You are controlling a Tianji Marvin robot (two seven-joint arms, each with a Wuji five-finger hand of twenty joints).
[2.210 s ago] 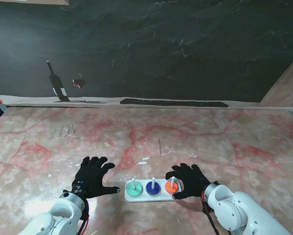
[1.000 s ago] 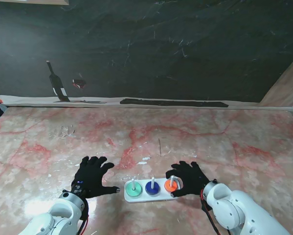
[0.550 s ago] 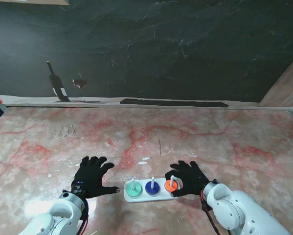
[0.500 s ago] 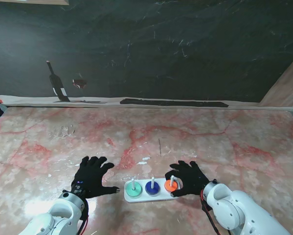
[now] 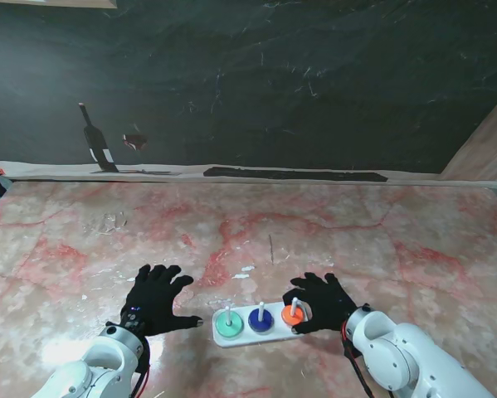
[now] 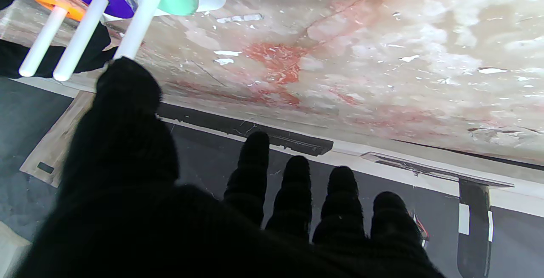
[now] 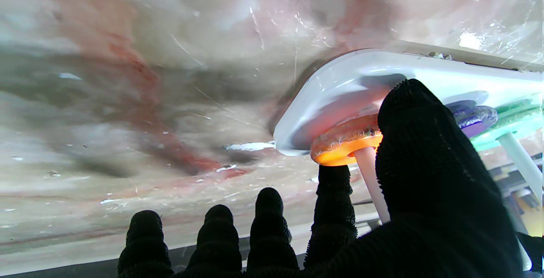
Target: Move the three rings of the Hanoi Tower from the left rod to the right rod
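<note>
The right hand, now pinching the orange ring, has tilted the base; the left hand stays spread, empty.

Your right hand crowds the right end of the base, fingers around the orange ring on its rod, so that end is blocked. The blue ring and green ring stand on rods just beside it, leaving little room between. Your left hand hovers open near the base's left end. The table farther from you is free.
</note>
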